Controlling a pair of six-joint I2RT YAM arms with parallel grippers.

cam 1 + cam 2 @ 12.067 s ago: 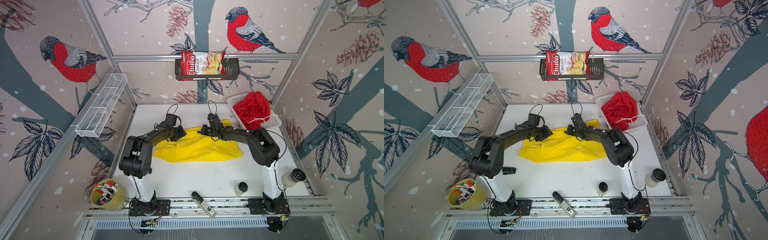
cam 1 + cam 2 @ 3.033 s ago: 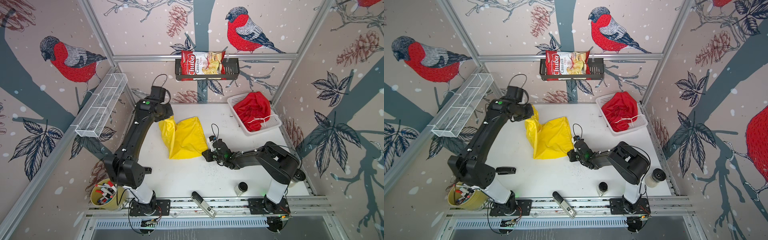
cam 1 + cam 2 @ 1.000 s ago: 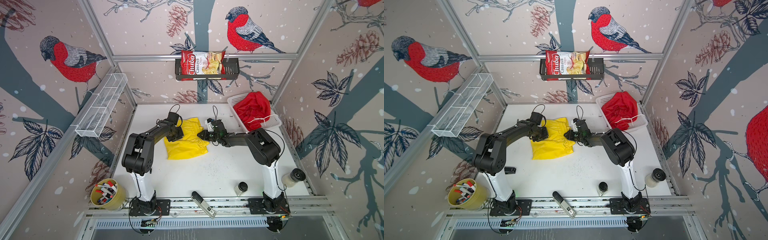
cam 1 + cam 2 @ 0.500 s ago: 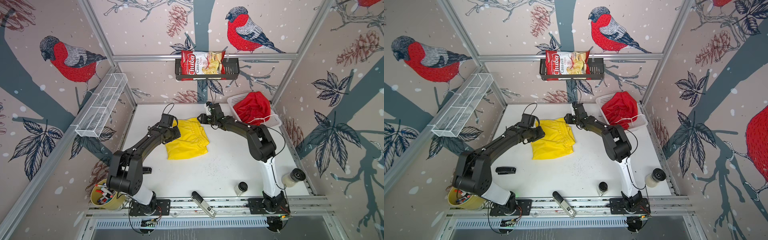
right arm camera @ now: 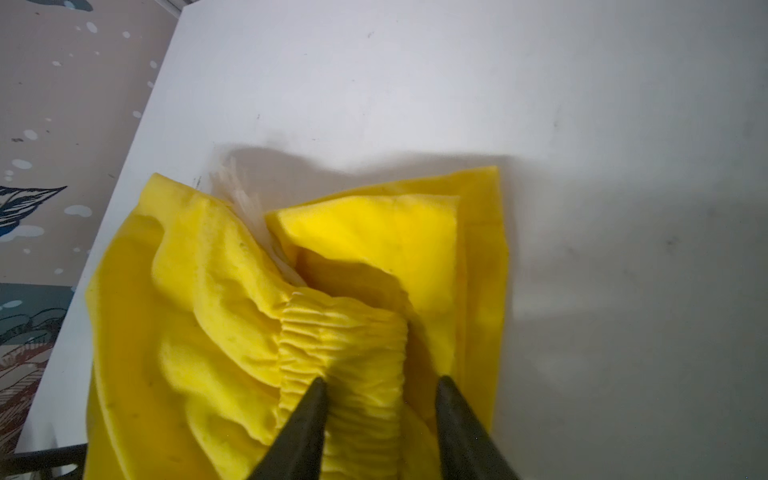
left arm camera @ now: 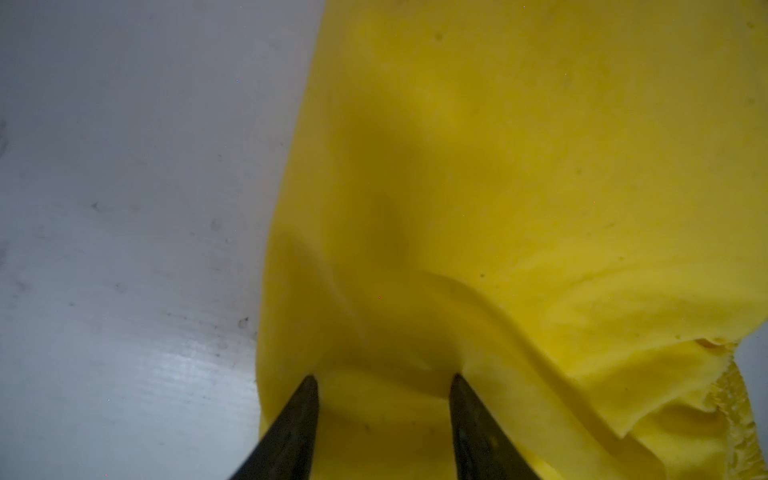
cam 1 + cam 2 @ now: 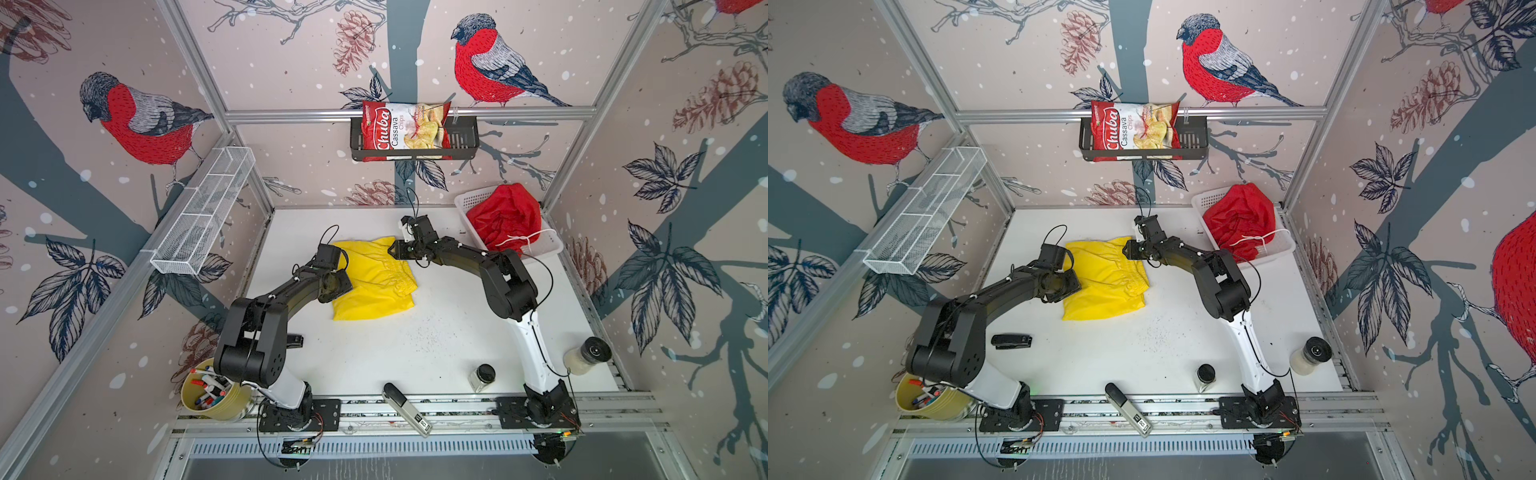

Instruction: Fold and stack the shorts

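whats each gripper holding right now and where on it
The right gripper isn't pinched on the yellow shorts yet; its jaws are still apart over the gathered waistband. The left gripper has its jaws apart astride a fold at their edge; a grip cannot be told.

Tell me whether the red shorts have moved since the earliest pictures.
No. The red shorts still lie heaped in the white basket, with the drawstring draped over its near rim as before.

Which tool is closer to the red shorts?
Right. The right tool is at the yellow shorts' edge nearest the red shorts; the left tool is at their far edge.
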